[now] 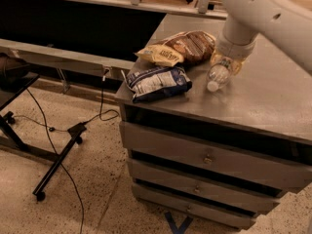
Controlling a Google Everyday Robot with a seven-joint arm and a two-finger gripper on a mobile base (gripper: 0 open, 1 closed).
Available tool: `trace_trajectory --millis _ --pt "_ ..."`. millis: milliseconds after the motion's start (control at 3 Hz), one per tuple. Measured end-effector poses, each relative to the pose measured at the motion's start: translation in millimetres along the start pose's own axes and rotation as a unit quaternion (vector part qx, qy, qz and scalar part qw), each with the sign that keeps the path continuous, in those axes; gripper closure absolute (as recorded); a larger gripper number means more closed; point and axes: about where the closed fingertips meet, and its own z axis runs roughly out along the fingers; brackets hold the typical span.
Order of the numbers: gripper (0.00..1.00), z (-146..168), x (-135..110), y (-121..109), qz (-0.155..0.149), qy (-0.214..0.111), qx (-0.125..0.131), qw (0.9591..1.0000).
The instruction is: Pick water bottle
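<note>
The water bottle (218, 75) is small, clear and ribbed. It lies on its side on the grey cabinet top (263, 96) with its white cap pointing to the front left. My gripper (229, 57) is at the bottle's far end, under the thick white arm (253, 13), which hides most of it. The bottle's rear part is hidden by the gripper.
A blue-and-white crinkly bag (158, 82) lies near the cabinet's front left corner. A yellow-and-brown snack bag (178, 48) lies behind it, close to the left of the bottle. Drawers (209, 157) are below. A black stand (53, 165) and cables are on the floor at left.
</note>
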Motion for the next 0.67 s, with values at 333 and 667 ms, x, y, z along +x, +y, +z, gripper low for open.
trace_trajectory --millis 333,667 --pt "1.0 -38.4 10.2 14.7 0.044 -0.056 0.046 0.9965" --pt "1.0 -82.5 22.6 12.9 0.083 -0.093 0.122 0.9847"
